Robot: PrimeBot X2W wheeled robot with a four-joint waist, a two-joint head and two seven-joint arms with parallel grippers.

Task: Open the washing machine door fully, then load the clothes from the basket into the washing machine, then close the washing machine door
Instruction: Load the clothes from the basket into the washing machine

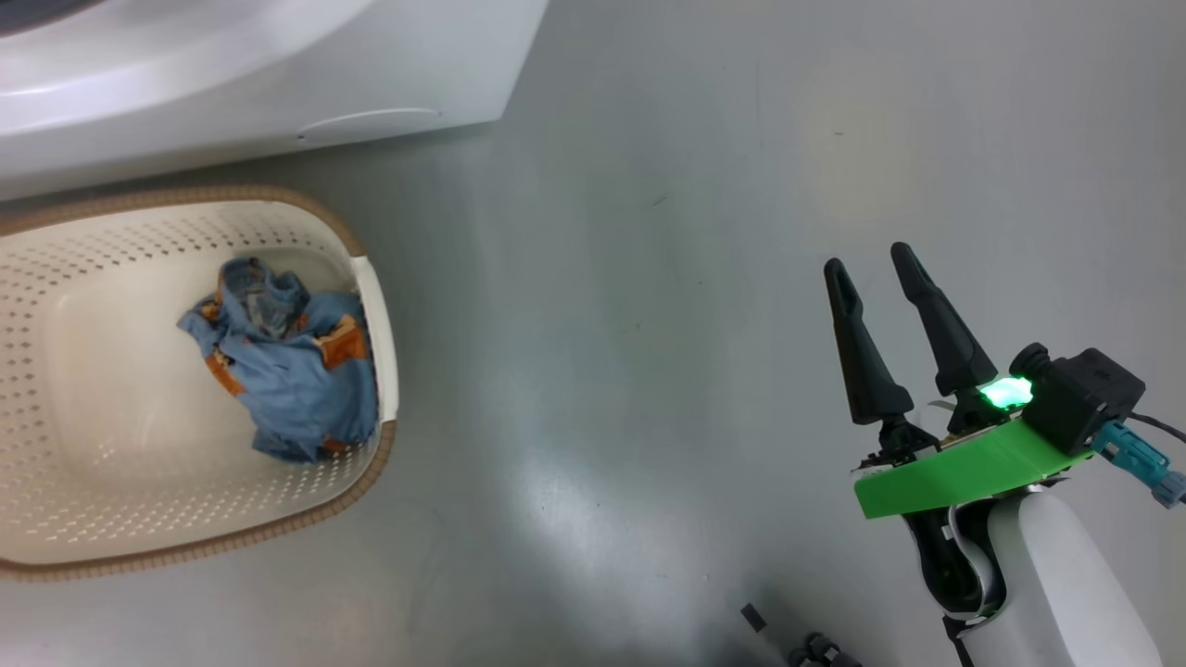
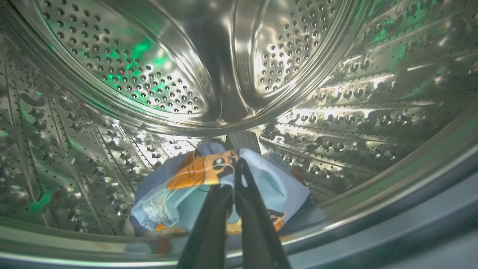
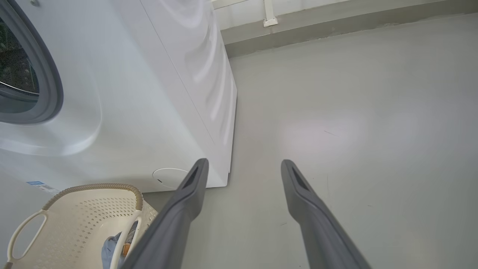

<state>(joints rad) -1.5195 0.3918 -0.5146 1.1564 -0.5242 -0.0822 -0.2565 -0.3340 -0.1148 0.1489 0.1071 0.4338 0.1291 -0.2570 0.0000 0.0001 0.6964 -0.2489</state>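
1. my left end effector (image 2: 232,175) is deep inside the steel drum (image 2: 336,112). its fingers are drawn together on a blue printed garment (image 2: 269,186) that sags onto the drum's bottom, near the front lip.
2. to do this well, i would reach a little farther in before parting the fingers so the cloth lands clear of the lip. then i would draw straight out so nothing snags or trails.
3. my right end effector (image 1: 867,257) hangs over the floor (image 1: 649,232), fingers apart and empty, well right of the basket (image 1: 375,306).
4. for the drum's inside i rely on the left wrist view. the head view gives me the blue clothes (image 1: 287,371) bunched at the basket's right end. the right wrist view gives me the washing machine (image 3: 149,93) standing just beyond the basket.
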